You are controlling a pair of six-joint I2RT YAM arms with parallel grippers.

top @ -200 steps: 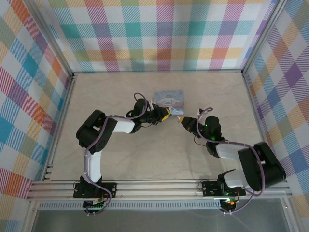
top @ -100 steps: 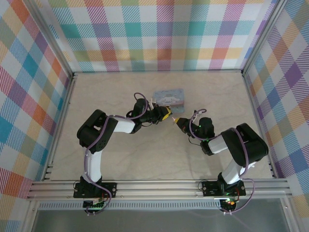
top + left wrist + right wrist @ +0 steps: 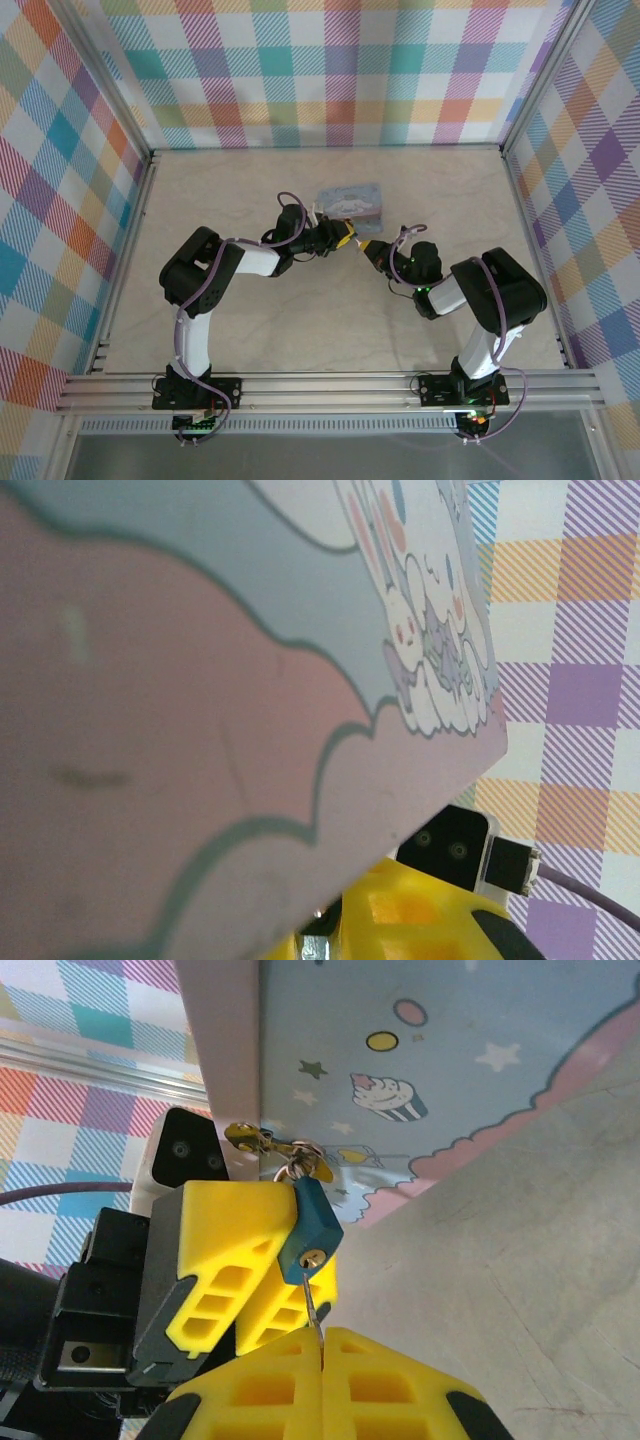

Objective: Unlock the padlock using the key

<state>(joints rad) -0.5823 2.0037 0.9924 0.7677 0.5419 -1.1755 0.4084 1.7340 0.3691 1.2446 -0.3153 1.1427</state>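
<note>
The padlock (image 3: 314, 1222), a tiny blue body with a brass keyhole facing me, hangs from the gold hasp (image 3: 250, 1138) of the pale blue cartoon tin (image 3: 350, 203). My left gripper (image 3: 346, 238) is shut on it, its yellow fingers (image 3: 225, 1245) on either side of the body. The key (image 3: 314, 1305), a thin grey sliver, sticks up from my right gripper (image 3: 322, 1348), which is shut on it. The key's tip reaches the keyhole. In the top view my right gripper (image 3: 369, 250) sits just right of the left one.
The tin (image 3: 250, 680) looms close in the left wrist view, with a yellow finger (image 3: 430, 920) and a black camera block (image 3: 450, 845) below it. Purple cables loop over both arms. The cell's checked walls stand well back from the grippers.
The right arm has folded inward, and its gripper has shifted left with the key, closing the gap to the left gripper and the padlock. The left arm has held still.
</note>
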